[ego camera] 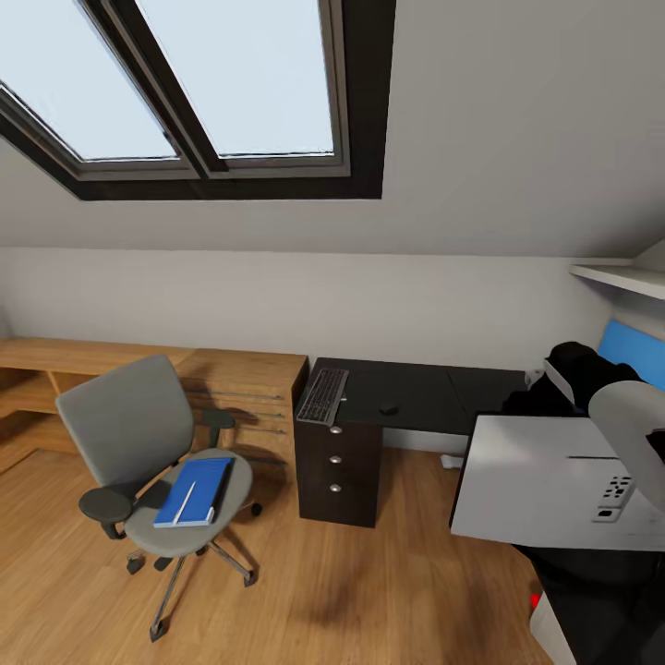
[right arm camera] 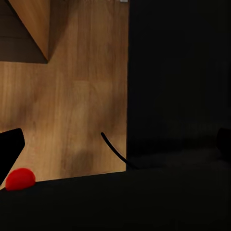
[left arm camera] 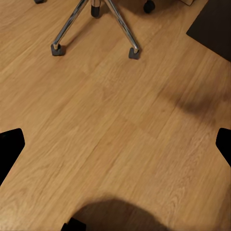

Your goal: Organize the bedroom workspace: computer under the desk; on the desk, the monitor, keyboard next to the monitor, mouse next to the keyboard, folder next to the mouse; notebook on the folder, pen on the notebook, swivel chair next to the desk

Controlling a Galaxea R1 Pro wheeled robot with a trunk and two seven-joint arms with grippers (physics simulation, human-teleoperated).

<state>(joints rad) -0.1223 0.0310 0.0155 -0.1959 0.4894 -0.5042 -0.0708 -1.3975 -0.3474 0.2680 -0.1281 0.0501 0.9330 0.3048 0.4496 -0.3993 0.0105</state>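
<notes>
My head camera shows the folder (ego camera: 195,490) on the swivel chair (ego camera: 148,443); my left wrist shows its wheeled legs (left arm camera: 128,36). Grip states: cannot tell.

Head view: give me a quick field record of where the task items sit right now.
keyboard: on the desk, at its left end
mouse: on the desk, right of the keyboard, apart from it
folder: flat on the swivel chair seat
pen: lying on the folder
monitor: white back toward the camera, near right
notebook: cannot tell
grippers: open or shut cannot tell
</notes>
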